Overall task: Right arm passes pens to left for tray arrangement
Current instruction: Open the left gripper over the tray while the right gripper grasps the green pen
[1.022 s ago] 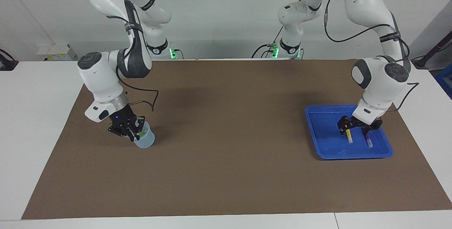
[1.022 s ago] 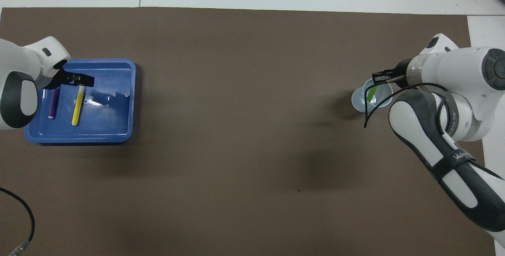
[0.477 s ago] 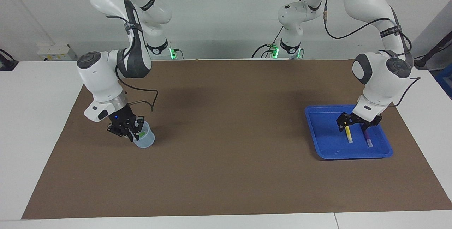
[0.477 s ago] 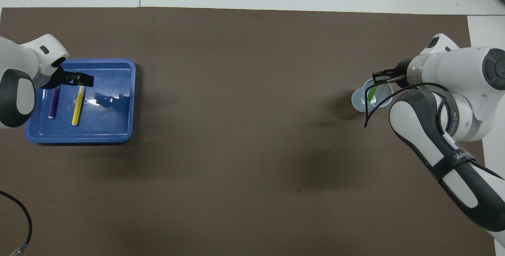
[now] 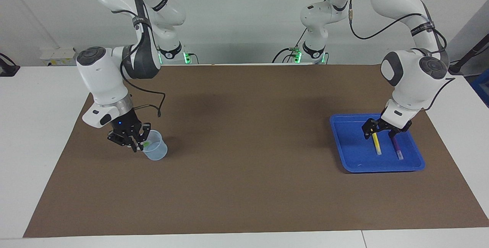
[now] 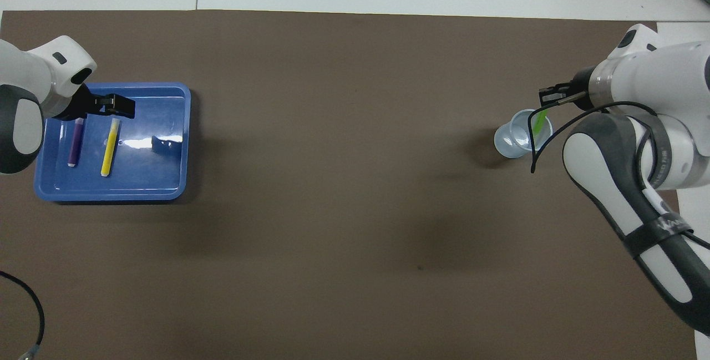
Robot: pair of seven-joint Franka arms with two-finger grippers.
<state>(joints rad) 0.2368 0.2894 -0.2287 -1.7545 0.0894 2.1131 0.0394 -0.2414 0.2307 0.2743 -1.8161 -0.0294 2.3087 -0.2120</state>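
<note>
No legible writing. Right gripper [image 5: 138, 145] pinches green pen [image 6: 539, 118] over cup [image 5: 155, 150]; left gripper [image 5: 382, 130] spread above tray [image 5: 345, 141], empty.

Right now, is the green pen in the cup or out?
Partly out: the right tool, shut on the green pen, holds it over the cup.
</note>
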